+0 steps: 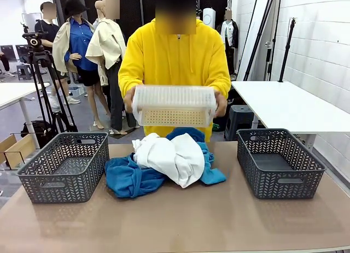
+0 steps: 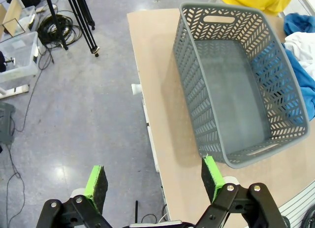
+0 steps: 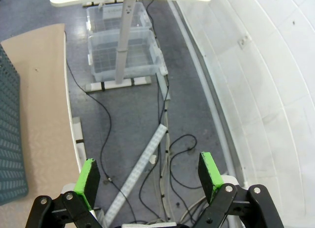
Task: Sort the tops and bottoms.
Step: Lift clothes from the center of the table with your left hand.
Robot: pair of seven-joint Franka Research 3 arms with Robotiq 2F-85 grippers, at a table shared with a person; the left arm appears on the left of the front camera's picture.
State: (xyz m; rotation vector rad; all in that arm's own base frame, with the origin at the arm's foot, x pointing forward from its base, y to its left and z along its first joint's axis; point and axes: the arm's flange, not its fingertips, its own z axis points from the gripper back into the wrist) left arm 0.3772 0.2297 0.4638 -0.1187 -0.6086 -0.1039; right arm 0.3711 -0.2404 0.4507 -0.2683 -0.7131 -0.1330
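Starting on the left: left gripper [image 2: 153, 176] is wide open with nothing in it, hanging over the edge of the brown table [image 1: 180, 220], just beside the left grey lattice plastic basket [image 1: 64, 174]. That basket's long side runs from the robot's side toward the far side, and it's bare inside. The clothes are well away from both sets of fingers, in a heap mid-table between the baskets: a crumpled blue garment [image 1: 128, 179] with a white garment [image 1: 175, 157] lying on it, spread crosswise. Above the heap a person in a yellow hoodie [image 1: 175, 59] holds a white perforated plastic bin [image 1: 174, 105], tipped, long side crosswise. The right grey lattice basket [image 1: 279, 163] is also bare inside. Right gripper [image 3: 150, 174] is open too, over the floor past the table edge.
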